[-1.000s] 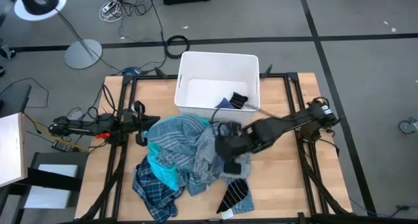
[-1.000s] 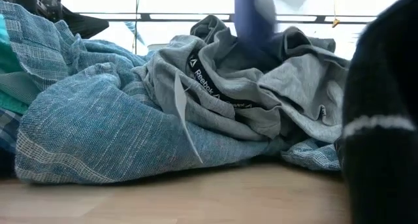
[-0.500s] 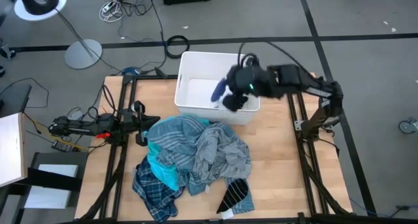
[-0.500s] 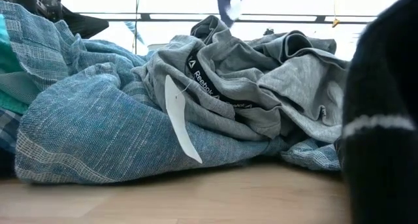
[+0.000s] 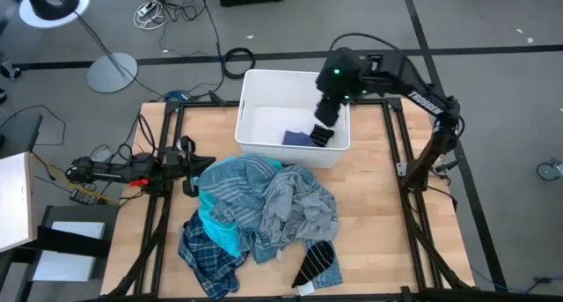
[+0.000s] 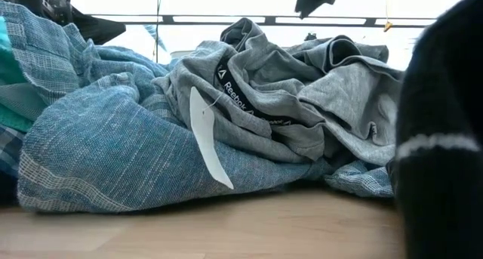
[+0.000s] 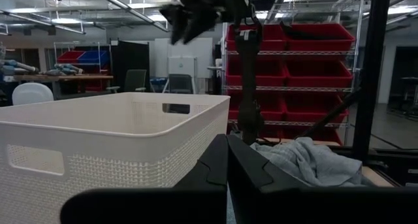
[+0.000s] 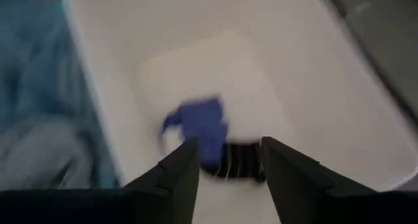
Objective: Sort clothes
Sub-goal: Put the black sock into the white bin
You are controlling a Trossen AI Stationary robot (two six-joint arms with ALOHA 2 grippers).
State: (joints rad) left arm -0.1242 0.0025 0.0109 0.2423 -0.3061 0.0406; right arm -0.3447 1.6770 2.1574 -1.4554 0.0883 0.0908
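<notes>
The clothes are a heap (image 5: pixel 264 214) on the table: a blue-grey striped shirt (image 6: pixel 98 138), a grey top (image 6: pixel 302 93), a turquoise piece (image 5: pixel 215 227), a navy plaid shirt (image 5: pixel 207 254) and a black striped sock (image 5: pixel 317 265). The white bin (image 5: pixel 264 95) at the far edge holds a small blue item (image 8: pixel 199 129) next to another black striped sock (image 8: pixel 238 162). My right gripper (image 8: pixel 228 145) hangs open above them, over the bin's right end (image 5: pixel 324 117), holding nothing. My left gripper (image 7: pixel 226 165) rests shut at the table's left (image 5: pixel 187 165).
The bin's left part (image 5: pixel 264 126) is bare floor. Bare wood lies to the right of the heap (image 5: pixel 369 223). Black frame rails (image 5: pixel 396 161) run along the table's sides. A white tag (image 6: pixel 207 149) hangs from the grey top.
My right gripper rose from the heap with the small blue item, swung toward the far edge over the bin, then opened and let go. The blue item now lies in the bin beside the black sock. The grey top's tag has swung free.
</notes>
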